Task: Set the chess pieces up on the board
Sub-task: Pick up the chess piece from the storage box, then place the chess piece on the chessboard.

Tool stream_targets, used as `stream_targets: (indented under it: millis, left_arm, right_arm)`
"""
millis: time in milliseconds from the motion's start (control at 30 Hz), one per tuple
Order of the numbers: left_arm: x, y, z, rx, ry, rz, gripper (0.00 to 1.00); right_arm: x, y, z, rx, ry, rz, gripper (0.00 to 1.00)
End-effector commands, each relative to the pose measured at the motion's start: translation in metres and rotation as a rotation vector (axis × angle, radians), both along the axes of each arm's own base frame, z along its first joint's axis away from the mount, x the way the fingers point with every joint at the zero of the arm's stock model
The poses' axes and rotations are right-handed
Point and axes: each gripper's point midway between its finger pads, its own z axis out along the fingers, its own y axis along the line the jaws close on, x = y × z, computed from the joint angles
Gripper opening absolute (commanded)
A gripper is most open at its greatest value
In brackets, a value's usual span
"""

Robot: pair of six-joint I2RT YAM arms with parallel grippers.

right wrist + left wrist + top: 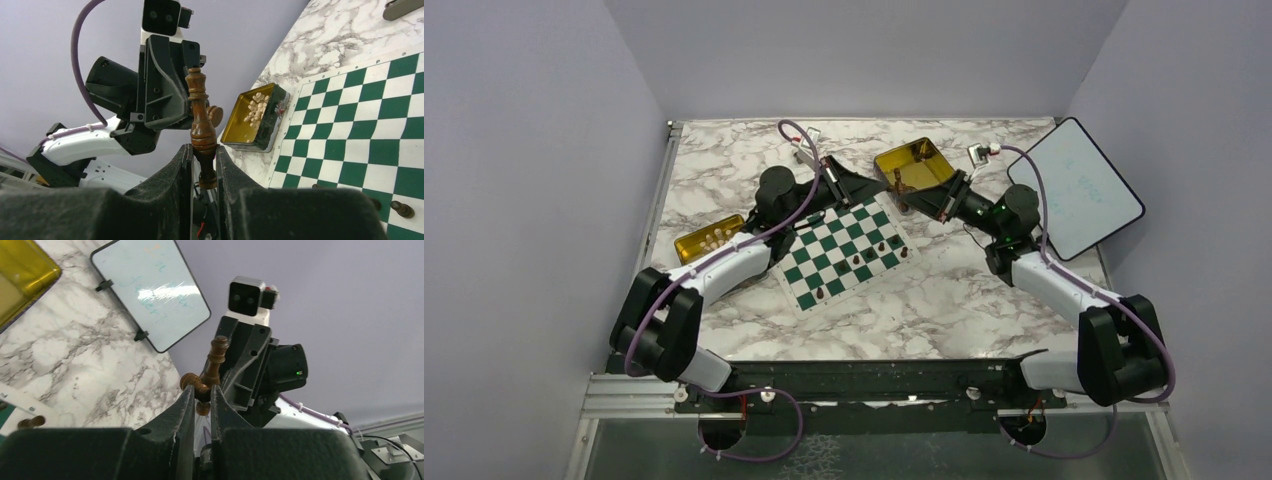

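Board (829,265) is seen lying skewed on the marble worktop (944,300), between the two arms. Only a few pieces (881,245) are stood on it, mostly toward its right side, so set-up is judged to be at an early stage.

Left jaws are closed to a narrow gap on a dark piece (192,383), gripped mid-body with its knob out to one side. A second piece (216,357) is seen crossing it; which grip it is in cannot be told from the left wrist view. Right jaws are likewise nearly closed, on the base of a tall piece (200,107), which points out toward the left arm. Both held pieces are in the air near the board's far corner, beside a gold tin (924,160).

Risks noted:
- The wrists are close and face to face, so a collision or dislodged piece is likely if either is advanced.
- The tall piece is gripped low only, so tilt or slip is expected on contact.
- Stood pieces could be toppled by a low pass.
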Motion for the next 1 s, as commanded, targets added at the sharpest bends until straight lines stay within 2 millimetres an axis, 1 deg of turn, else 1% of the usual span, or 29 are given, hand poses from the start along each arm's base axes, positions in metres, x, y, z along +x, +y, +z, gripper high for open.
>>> stream_targets:
  millis: [0,33,100,200,300,400,467,567,700,833,967]
  left_arm:
    - [0.007,0.013,-0.009,0.150,-0.042,0.073,0.00]
    - [0.008,0.017,-0.012,0.198,-0.046,0.094,0.00]
    - [0.012,0.028,-0.025,0.309,-0.039,0.150,0.00]
    - [0.014,0.048,-0.048,0.481,-0.026,0.222,0.00]
    - [0.014,0.070,-0.078,0.669,0.014,0.262,0.00]
    - [0.008,0.092,-0.111,0.835,0.065,0.275,0.00]
    - [0.005,0.102,-0.131,0.899,0.097,0.281,0.00]
    - [-0.004,0.107,-0.155,0.952,0.148,0.252,0.00]
    - [-0.015,0.111,-0.180,0.992,0.203,0.208,0.00]
    - [-0.024,0.115,-0.201,1.037,0.249,0.172,0.00]
    - [-0.034,0.114,-0.215,1.045,0.288,0.130,0.00]
  right_arm:
    - [0.000,-0.003,-0.006,-0.080,-0.032,-0.032,0.01]
    - [0.002,-0.005,-0.013,-0.107,-0.011,-0.047,0.01]
    - [0.004,-0.010,-0.023,-0.152,-0.006,-0.082,0.01]
    - [0.007,-0.016,-0.031,-0.211,-0.009,-0.125,0.01]
    - [0.006,-0.019,-0.032,-0.249,-0.026,-0.141,0.02]
    - [0.005,-0.022,-0.032,-0.272,-0.042,-0.151,0.02]
    - [0.004,-0.023,-0.033,-0.289,-0.050,-0.156,0.02]
    - [0.002,-0.026,-0.041,-0.309,-0.044,-0.161,0.03]
    - [-0.001,-0.026,-0.050,-0.323,-0.033,-0.156,0.03]
    - [-0.002,-0.025,-0.052,-0.327,-0.030,-0.146,0.03]
    - [0.000,-0.026,-0.052,-0.338,-0.032,-0.150,0.03]
